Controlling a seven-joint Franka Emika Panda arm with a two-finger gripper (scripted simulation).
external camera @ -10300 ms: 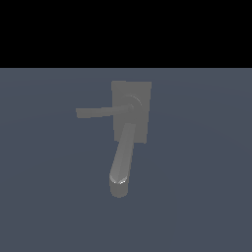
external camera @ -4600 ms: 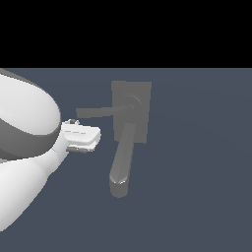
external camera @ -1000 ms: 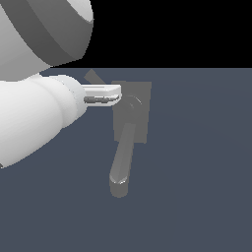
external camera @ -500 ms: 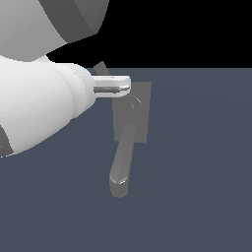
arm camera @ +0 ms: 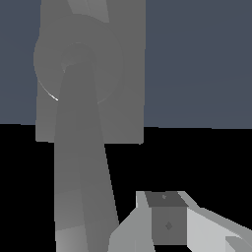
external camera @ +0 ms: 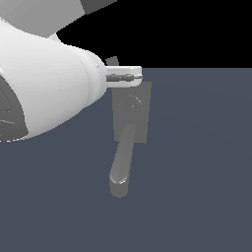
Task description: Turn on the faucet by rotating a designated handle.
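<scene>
Standing near the middle of the exterior view, the faucet [external camera: 130,118] points its spout [external camera: 121,165] toward the camera, while the handle [external camera: 112,61] shows only as a tip above the arm. The gripper [external camera: 129,77] sits at the base's top edge; whether it is parted or closed cannot be told. The rotation appears under way, and the next move likely calls for continued pressure on the bar.
</scene>
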